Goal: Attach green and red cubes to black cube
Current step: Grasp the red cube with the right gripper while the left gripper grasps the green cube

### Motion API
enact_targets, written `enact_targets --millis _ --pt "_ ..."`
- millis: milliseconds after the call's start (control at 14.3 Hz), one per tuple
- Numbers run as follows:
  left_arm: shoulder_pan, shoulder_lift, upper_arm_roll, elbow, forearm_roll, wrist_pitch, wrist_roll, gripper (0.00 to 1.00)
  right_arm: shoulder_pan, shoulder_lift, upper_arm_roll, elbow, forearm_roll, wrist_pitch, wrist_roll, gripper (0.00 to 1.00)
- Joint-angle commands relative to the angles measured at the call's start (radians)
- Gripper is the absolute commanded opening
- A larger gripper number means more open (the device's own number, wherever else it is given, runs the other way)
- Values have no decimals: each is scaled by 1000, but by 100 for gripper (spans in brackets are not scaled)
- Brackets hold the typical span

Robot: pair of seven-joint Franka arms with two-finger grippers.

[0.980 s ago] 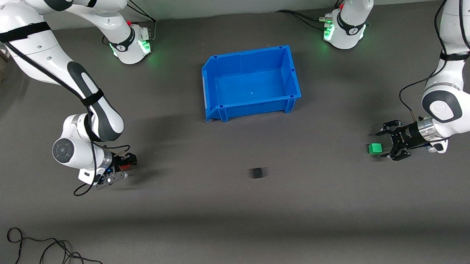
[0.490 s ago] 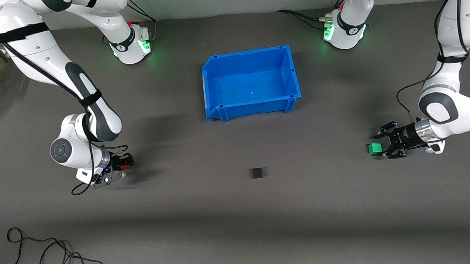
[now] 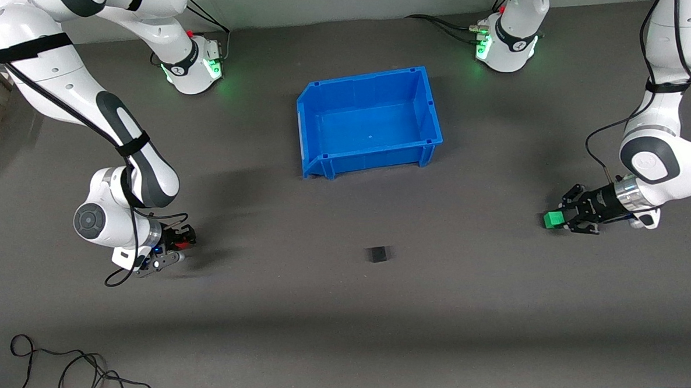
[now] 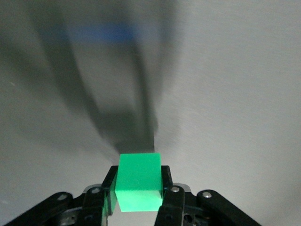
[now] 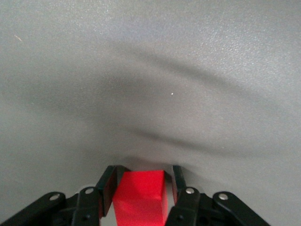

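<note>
The green cube (image 3: 552, 219) sits between the fingers of my left gripper (image 3: 558, 219), low at the grey mat near the left arm's end of the table. In the left wrist view both fingers press the green cube (image 4: 138, 183) and the left gripper (image 4: 138, 175) is shut on it. My right gripper (image 3: 185, 242) is still part open around the red cube (image 3: 182, 244), low at the mat near the right arm's end; the right wrist view shows the red cube (image 5: 140, 195) between the fingers of the right gripper (image 5: 143, 175). The black cube (image 3: 376, 254) lies alone on the mat between the two grippers.
An empty blue bin (image 3: 364, 78) stands farther from the front camera than the black cube, mid-table. Loose black cables (image 3: 67, 369) lie at the mat's near edge toward the right arm's end.
My left gripper's fingers, spread wide beside the green cube a second ago, have closed on it. My right gripper shifted slightly around the red cube, then stayed still.
</note>
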Motion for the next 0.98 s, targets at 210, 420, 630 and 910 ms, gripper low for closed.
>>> enact_targets --millis 210,420,630,910 --pt "-139 -11 -1 131 -9 -80 -162 22 -4 -20 -1 -22 18 22 -15 49" --pt "-263 -5 -5 157 -38 -38 -231 21 -4 -17 -1 -20 18 23 -13 36" --pt "-404 12 -5 176 -75 71 -380 21 -4 -21 -1 -20 18 28 -12 0" --pt "-561 122 -5 272 -69 232 -639 21 0 -26 -1 -20 113 48 58 0"
